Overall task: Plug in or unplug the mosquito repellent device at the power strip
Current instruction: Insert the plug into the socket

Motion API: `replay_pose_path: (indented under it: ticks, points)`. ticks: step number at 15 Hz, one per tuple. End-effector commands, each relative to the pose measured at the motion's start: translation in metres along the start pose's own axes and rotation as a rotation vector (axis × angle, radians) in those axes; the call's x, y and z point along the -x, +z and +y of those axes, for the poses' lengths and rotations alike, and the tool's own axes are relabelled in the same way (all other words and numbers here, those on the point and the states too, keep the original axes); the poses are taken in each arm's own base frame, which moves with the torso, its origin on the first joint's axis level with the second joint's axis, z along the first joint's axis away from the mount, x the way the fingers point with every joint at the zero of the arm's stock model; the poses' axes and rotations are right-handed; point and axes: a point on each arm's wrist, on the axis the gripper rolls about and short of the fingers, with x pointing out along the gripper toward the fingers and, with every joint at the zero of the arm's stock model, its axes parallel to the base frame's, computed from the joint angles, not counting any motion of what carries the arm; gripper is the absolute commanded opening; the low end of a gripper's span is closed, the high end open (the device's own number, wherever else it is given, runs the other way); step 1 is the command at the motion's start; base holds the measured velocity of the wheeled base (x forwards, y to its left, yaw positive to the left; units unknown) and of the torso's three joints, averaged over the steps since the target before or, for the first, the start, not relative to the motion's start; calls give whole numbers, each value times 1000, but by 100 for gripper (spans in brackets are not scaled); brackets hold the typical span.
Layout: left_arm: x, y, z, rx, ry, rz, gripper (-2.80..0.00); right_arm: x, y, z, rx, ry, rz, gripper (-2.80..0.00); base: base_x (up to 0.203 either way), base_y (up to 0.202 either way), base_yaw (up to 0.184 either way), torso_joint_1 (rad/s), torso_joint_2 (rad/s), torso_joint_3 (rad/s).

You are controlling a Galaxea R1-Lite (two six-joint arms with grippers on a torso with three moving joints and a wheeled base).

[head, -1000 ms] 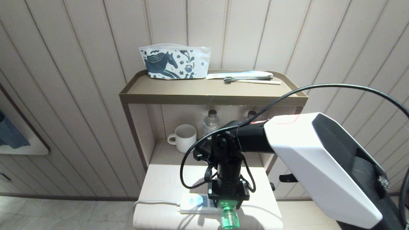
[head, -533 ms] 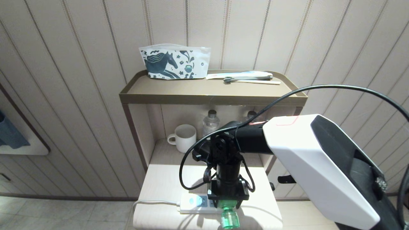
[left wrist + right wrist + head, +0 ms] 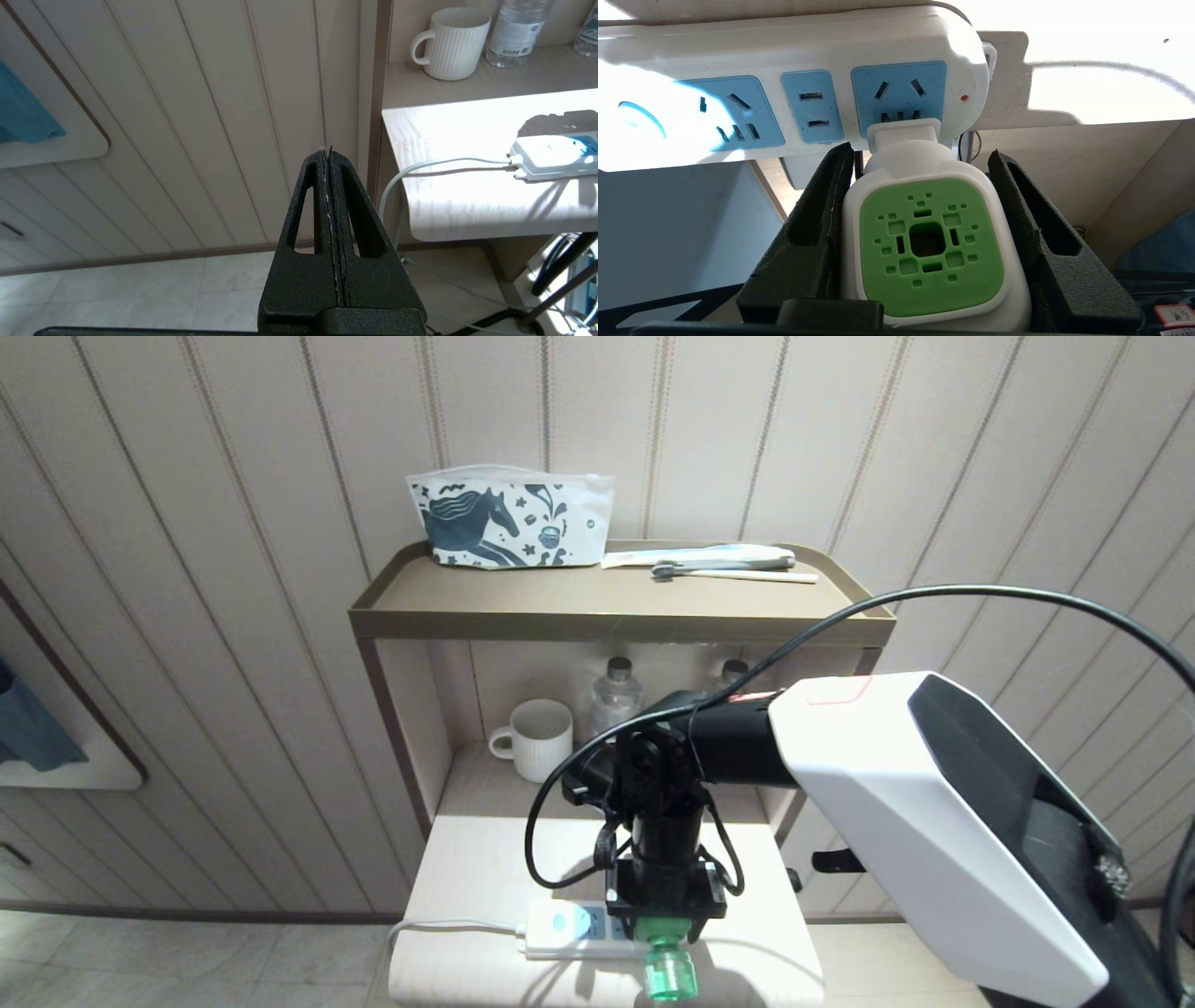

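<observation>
Head view: your right gripper [image 3: 667, 922] points straight down, clamped on the mosquito repellent device [image 3: 930, 247] at the power strip [image 3: 574, 931], right by the table's [image 3: 476, 868] near edge; left gripper [image 3: 329, 161] pressed together.

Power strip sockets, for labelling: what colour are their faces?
Light blue on the white power strip, clearest in the right wrist view.

The power strip [image 3: 571, 931] lies along the front edge of the desk [image 3: 485, 868]. The mosquito repellent device [image 3: 668, 973] hangs at the strip's right end, past the desk's front edge, with the right claw [image 3: 667, 922] directly above it. Behind the strip, on the shelf, a mug [image 3: 537, 737] stands left of a water bottle [image 3: 615, 695]. Above those, on the top shelf, a pouch [image 3: 510, 518] sits left of a toothbrush [image 3: 733, 574].
</observation>
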Motion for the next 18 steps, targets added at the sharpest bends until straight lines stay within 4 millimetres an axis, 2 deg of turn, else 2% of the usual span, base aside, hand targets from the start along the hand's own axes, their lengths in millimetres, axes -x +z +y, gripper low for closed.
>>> replay_pose_path:
  ticks: [1, 10, 18]
  points:
    - [0, 0, 0, 0, 0, 2, -280, -11, 1, 1, -4, -33, 9, -280, 0, 0, 0, 0, 0, 0]
    - [0, 0, 0, -1, 0, 0, -280, -22, 7, -3, -12, -82, -18, -280, 0, 0, 0, 0, 0, 0]
    - [0, 0, 0, 0, 0, 2, -280, -5, 5, -5, -12, -66, -48, -280, 0, 0, 0, 0, 0, 0]
